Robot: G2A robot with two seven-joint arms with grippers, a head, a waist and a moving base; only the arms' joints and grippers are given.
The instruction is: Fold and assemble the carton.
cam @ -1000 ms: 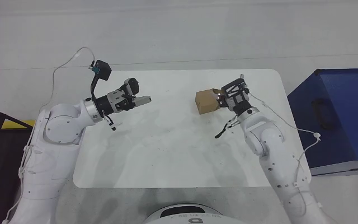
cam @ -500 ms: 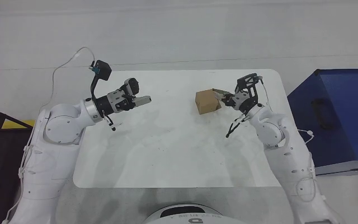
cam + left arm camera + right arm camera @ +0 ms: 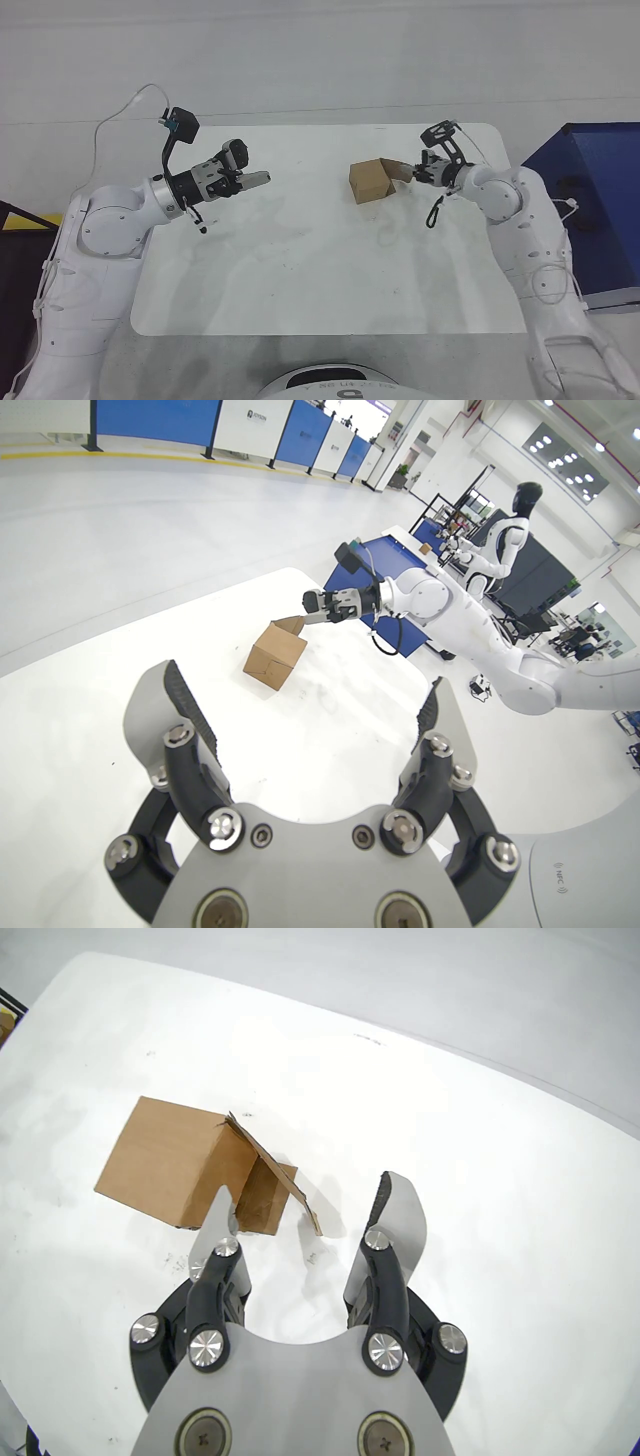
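Flap-closing is underway: the right gripper (image 3: 305, 1184), fingers released, is hovering with the raised flap (image 3: 274, 1169) of the carton (image 3: 165, 1163) just ahead. Next, it is needing a push shut.

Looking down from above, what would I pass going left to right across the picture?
First the left claw, open → the brown cardboard carton → the right claw, open, close beside the carton → a blue box at the far right.
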